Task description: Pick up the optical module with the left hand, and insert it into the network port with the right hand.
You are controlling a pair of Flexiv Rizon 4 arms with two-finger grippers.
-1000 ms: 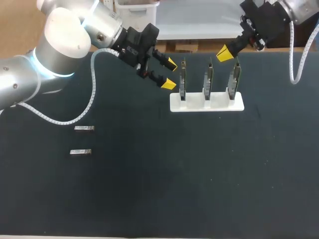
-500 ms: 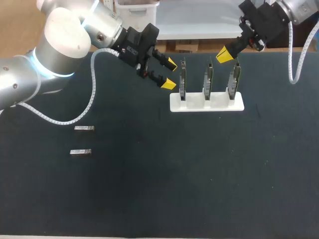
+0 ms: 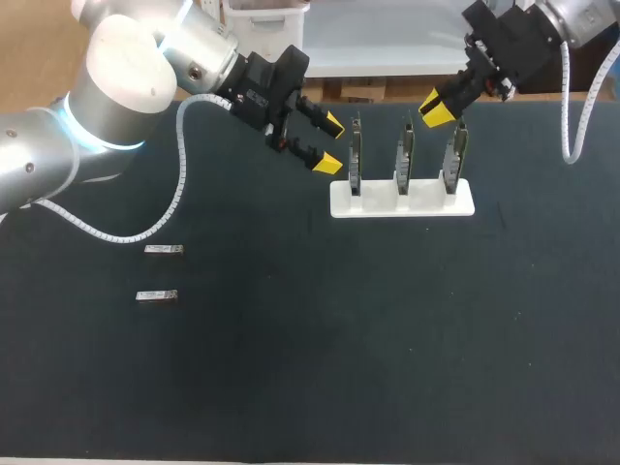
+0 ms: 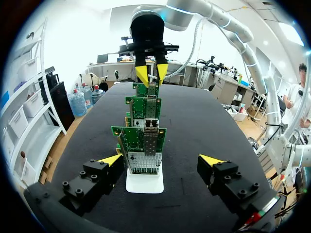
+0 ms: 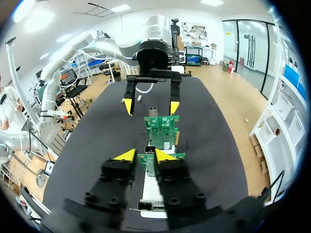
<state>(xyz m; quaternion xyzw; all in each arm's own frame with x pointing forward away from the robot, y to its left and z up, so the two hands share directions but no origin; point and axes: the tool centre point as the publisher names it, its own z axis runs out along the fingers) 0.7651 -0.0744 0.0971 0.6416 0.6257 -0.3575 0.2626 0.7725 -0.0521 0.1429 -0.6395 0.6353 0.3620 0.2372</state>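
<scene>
Well, the pickup hasn't begun: the left gripper (image 3: 329, 143) hangs empty, yellow tips wide apart, just beside the white rack (image 3: 402, 201) of three upright green circuit boards (image 3: 355, 153). Two small silvery optical modules (image 3: 163, 250) lie flat on the black tabletop (image 3: 387, 339), well apart from it. Next call: swing over one, drop, pinch its long sides. The right gripper (image 3: 438, 107) sits above the rack's far board; its tips are slightly parted and opening. The rack crowds both arms.

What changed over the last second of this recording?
The right pincer began to open slightly. Nothing was taken hold of or let go. The left pincer stayed open beside the rack, and the two modules lay unmoved.
</scene>
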